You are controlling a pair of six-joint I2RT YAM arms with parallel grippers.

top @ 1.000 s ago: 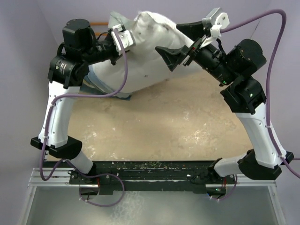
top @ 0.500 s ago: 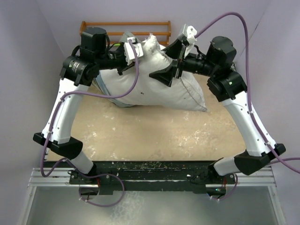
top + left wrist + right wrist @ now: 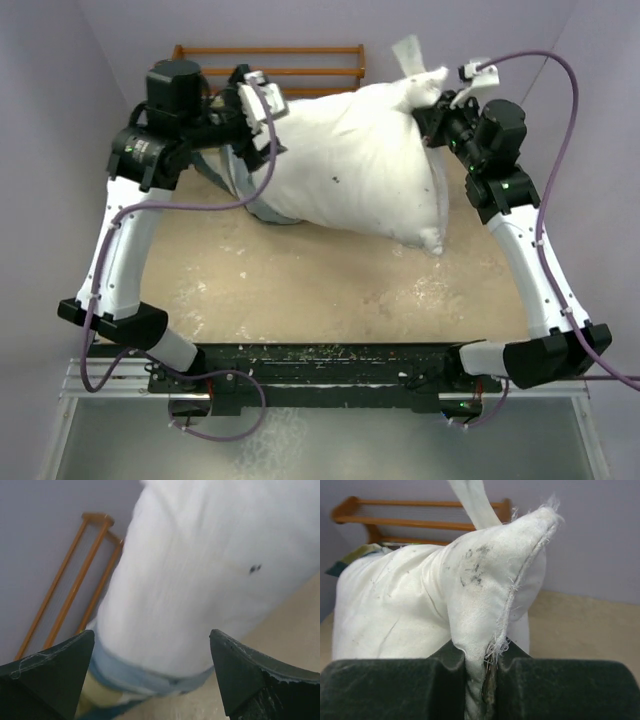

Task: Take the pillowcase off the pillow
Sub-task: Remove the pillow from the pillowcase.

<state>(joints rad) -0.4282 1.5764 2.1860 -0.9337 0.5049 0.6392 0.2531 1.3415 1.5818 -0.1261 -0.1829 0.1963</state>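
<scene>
The plump white pillow [image 3: 350,165] lies across the back of the table, lifted at its right end. My right gripper [image 3: 430,105] is shut on its frayed, smudged corner [image 3: 492,590], the cloth pinched between the jaws [image 3: 487,680]. The pillowcase [image 3: 245,190] covers only the pillow's left end, bunched there with its blue edge [image 3: 145,672] showing. My left gripper [image 3: 250,125] hangs open beside that end. Its fingers [image 3: 50,675] stand wide apart with nothing between them [image 3: 152,675]; the pillow [image 3: 210,555] is just beyond.
A wooden rack [image 3: 270,60] stands against the back wall behind the pillow, also seen as slanted wooden bars [image 3: 75,580] in the left wrist view. The tan tabletop [image 3: 330,280] stretches toward the arm bases. Purple walls close in the left, right and back.
My left gripper has opened and let go of the pillowcase. My right gripper has shut on the pillow's corner and pulled it down and right, baring more of the pillow.
</scene>
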